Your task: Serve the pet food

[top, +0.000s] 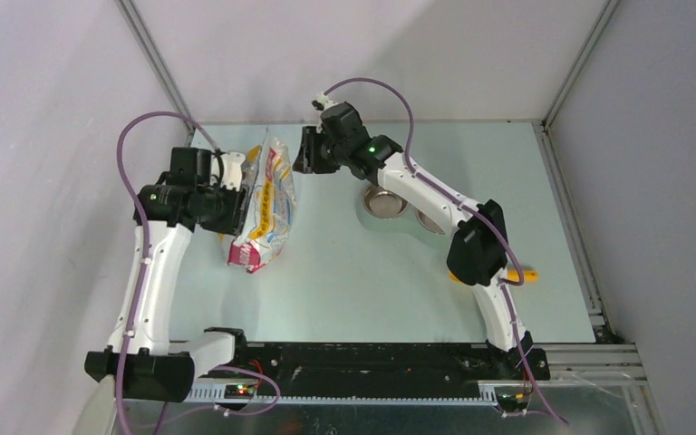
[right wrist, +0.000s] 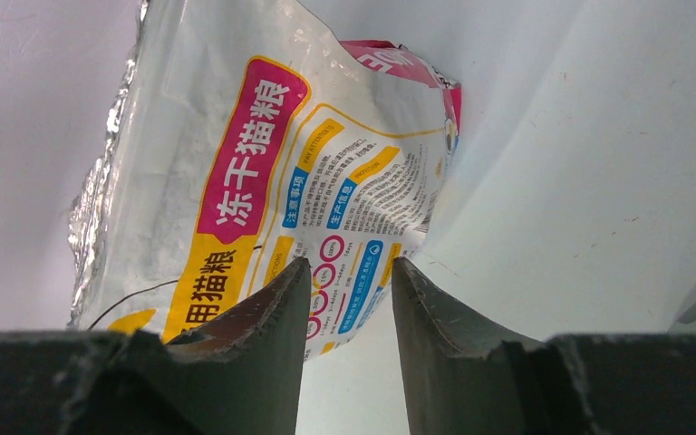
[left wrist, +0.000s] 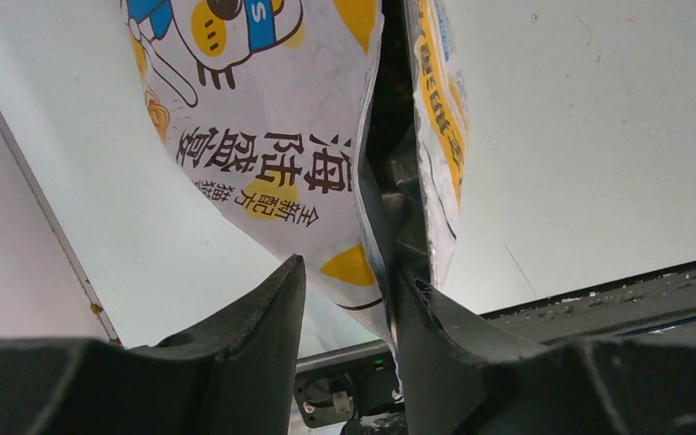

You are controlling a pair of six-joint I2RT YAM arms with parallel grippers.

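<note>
Table (top: pixel 344 290): pale, matte, flat.
Yellow scoop (top: pixel 527 272): smooth plastic, mostly hidden behind the right arm.
Foil bag (top: pixel 270 204): crinkled white printed film with a silvery crimped edge, at left-centre.
Left gripper (left wrist: pixel 346 265): black tapered fingers spread about the bag's fold; one touches the foil, the other stands apart.
Steel bowls (top: pixel 385 201): two, round, shiny, side by side.
Right gripper (right wrist: pixel 350 263): fingers spread beside the bag, pinching nothing.
Pet food: no kibble shows; I cannot tell where it is.
</note>
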